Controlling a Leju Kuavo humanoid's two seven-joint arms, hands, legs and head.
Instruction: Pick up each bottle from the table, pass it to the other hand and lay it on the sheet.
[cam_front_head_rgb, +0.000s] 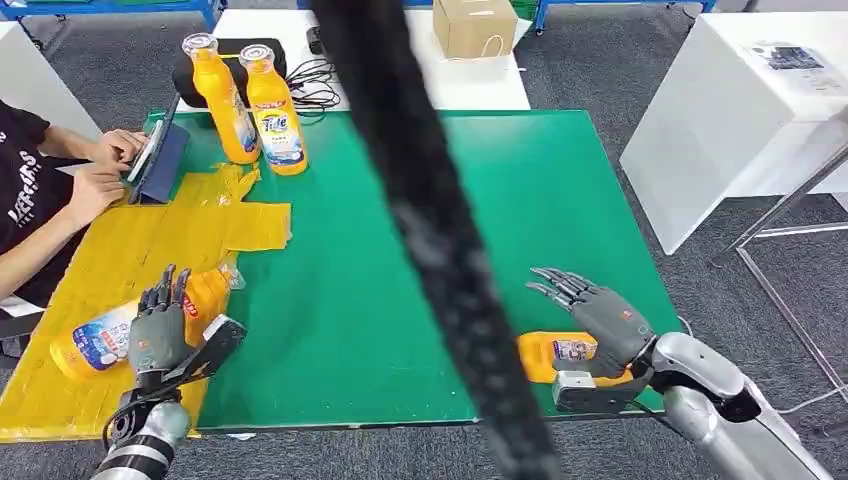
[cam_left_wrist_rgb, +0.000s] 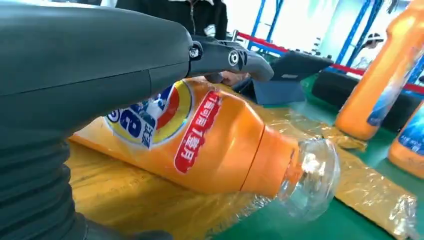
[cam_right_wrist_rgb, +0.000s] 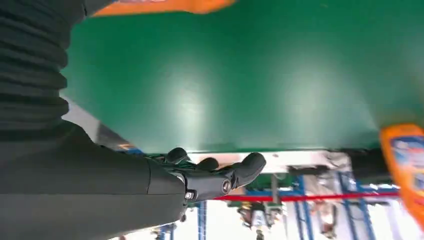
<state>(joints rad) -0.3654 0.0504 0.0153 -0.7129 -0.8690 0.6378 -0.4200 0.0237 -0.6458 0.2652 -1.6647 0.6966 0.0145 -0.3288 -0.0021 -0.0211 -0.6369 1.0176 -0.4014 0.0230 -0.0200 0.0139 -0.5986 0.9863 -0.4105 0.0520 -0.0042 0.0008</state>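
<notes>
1. Bottle (cam_front_head_rgb: 110, 335) lying on the yellow sheet (cam_front_head_rgb: 70, 285) at 8 o'clock, under the left hand (cam_front_head_rgb: 160, 325), fingers spread, not gripping.
2. Second bottle (cam_front_head_rgb: 555, 355) lying on the green mat (cam_front_head_rgb: 420, 250) at 5 o'clock, under the right hand (cam_front_head_rgb: 595, 315), fingers extended, apart.
3. Two upright bottles (cam_front_head_rgb: 250, 105) at 11 o'clock.

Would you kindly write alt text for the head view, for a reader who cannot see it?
The robot's left hand hovers over an orange bottle lying on the yellow sheet, while its right hand is open above another lying bottle on the green table. Two upright bottles stand at the far edge, a seated person uses a tablet, and a dark cable crosses the picture.
</notes>
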